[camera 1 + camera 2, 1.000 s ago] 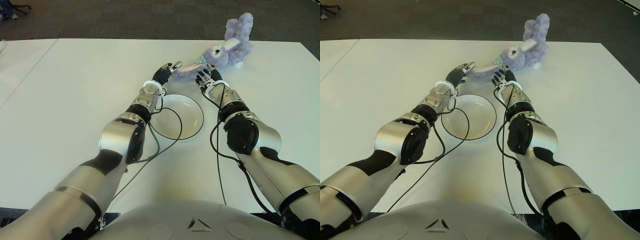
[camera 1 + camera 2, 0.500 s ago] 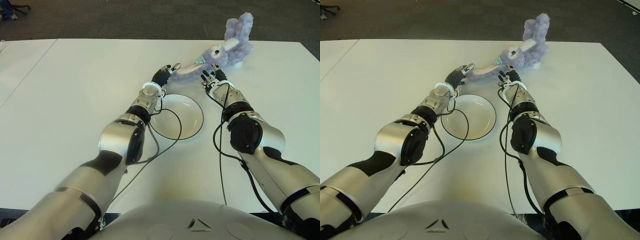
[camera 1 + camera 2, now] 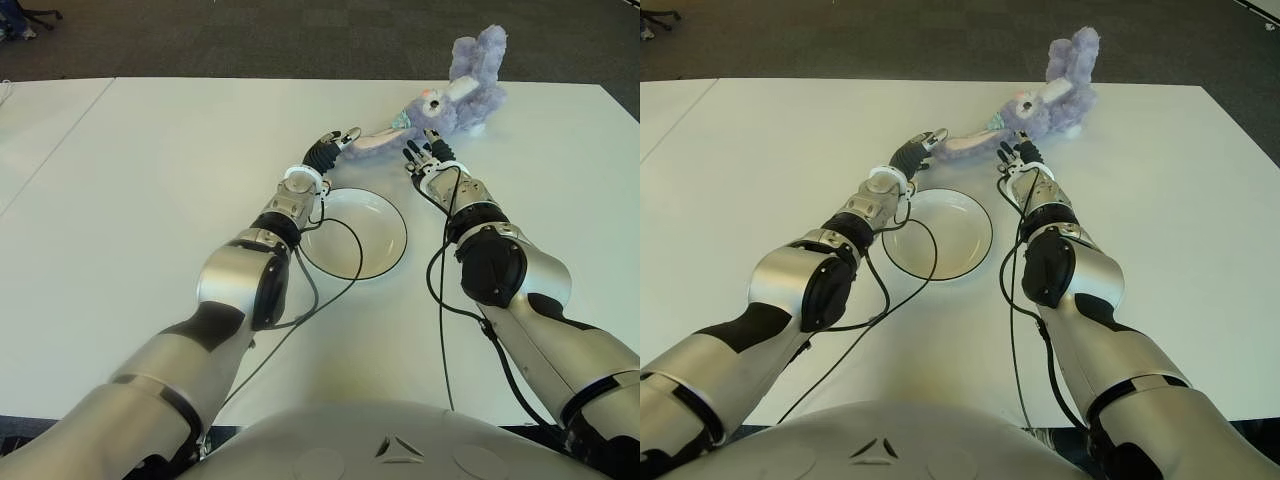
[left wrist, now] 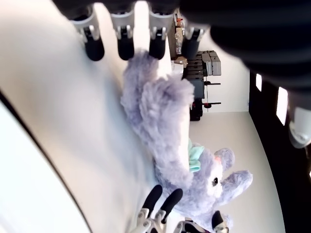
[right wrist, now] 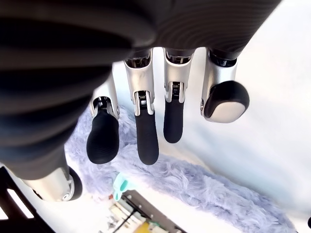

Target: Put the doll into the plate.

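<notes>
Both hands, left point(image 3: 333, 142) and right point(image 3: 422, 157), flank the doll point(image 3: 440, 103), the left's fingers spread, the right's mostly closed, both holding nothing; the limp leg could slip free short of the plate point(image 3: 388, 258).

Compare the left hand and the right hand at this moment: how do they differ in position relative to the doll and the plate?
The left hand reaches the doll's leg end, beyond the far left rim of the plate; the right hand is beside the doll's body, beyond the plate's far right rim. The left hand's fingertips are at the fur; the right hand's fingers hover just over it. The left is open, the right mostly closed, and both hold nothing.
</notes>
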You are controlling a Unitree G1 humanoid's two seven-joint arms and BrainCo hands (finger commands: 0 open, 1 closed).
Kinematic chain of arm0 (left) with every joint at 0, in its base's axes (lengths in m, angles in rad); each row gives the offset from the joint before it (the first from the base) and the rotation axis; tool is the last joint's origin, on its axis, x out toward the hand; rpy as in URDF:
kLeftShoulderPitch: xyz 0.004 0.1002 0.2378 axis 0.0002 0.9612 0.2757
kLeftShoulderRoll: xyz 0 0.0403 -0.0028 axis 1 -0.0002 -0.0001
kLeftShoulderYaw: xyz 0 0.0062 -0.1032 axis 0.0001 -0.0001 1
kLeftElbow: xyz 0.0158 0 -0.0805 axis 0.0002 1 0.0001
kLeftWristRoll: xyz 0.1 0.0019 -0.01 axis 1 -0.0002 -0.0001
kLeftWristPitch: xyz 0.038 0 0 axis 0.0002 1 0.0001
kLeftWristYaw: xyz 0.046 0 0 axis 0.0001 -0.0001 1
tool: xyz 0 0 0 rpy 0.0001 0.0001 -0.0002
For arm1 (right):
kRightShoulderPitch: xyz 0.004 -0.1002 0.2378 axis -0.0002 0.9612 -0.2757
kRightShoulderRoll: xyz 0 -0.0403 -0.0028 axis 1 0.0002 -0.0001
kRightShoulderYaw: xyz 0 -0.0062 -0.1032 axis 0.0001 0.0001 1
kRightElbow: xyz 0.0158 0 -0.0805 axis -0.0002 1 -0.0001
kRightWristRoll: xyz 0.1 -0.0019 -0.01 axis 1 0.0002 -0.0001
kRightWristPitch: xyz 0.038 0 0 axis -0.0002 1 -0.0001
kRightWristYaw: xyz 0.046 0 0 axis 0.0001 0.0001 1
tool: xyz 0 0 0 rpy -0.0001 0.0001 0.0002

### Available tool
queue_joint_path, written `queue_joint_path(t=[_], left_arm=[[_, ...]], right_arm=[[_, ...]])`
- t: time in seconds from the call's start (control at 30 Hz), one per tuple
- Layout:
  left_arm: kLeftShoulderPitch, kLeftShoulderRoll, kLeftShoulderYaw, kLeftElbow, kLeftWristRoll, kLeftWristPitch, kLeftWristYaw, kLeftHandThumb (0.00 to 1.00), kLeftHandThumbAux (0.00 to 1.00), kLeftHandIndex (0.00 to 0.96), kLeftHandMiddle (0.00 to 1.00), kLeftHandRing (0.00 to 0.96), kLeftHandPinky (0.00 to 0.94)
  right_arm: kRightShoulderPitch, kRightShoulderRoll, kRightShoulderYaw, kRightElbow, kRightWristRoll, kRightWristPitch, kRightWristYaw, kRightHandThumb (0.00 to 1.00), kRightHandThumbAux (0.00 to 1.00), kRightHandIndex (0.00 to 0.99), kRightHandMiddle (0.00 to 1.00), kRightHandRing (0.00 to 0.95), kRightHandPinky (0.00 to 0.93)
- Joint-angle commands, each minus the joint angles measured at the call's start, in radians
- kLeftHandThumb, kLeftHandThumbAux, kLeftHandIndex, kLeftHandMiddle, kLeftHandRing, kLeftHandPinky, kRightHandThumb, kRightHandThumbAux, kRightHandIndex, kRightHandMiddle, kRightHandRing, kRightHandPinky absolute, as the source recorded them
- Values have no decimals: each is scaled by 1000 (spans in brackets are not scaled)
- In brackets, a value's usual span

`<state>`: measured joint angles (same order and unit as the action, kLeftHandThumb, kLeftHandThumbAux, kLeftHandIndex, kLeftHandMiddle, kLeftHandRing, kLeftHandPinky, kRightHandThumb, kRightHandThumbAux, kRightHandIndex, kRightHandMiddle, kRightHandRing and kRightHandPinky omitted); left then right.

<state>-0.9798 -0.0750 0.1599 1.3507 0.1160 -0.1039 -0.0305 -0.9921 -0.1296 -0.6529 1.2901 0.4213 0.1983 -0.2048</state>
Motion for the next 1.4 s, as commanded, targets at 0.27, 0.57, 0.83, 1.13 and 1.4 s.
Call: queue_joint_path(t=[0.27, 0.57, 0.83, 1.13, 1.4], left_arm=[[29, 11, 5, 12, 4, 7, 3, 0, 463, 0, 12, 0, 6], [21, 15, 4, 24, 28, 41, 8, 0, 511, 0, 5, 1, 16], [25, -7, -50, 27, 92, 63, 21, 54, 511, 0, 9, 11, 49], [19, -41, -65, 30, 117, 72, 23, 180, 574, 18, 55, 50, 80], [0, -102, -95, 26, 136, 70, 30, 249, 609, 66, 86, 77, 117]], right_arm=[[111, 27, -71, 72, 38, 24, -75, 182, 695, 444, 440, 399, 308], [126, 54, 103, 72, -132, 41, -34, 82, 672, 259, 280, 247, 155], [124, 70, 136, 71, -165, 53, -29, 107, 628, 234, 255, 224, 143], [133, 86, 140, 69, -171, 41, -19, 142, 602, 232, 247, 218, 169], [155, 87, 166, 69, -191, 30, -9, 119, 567, 231, 217, 187, 177]])
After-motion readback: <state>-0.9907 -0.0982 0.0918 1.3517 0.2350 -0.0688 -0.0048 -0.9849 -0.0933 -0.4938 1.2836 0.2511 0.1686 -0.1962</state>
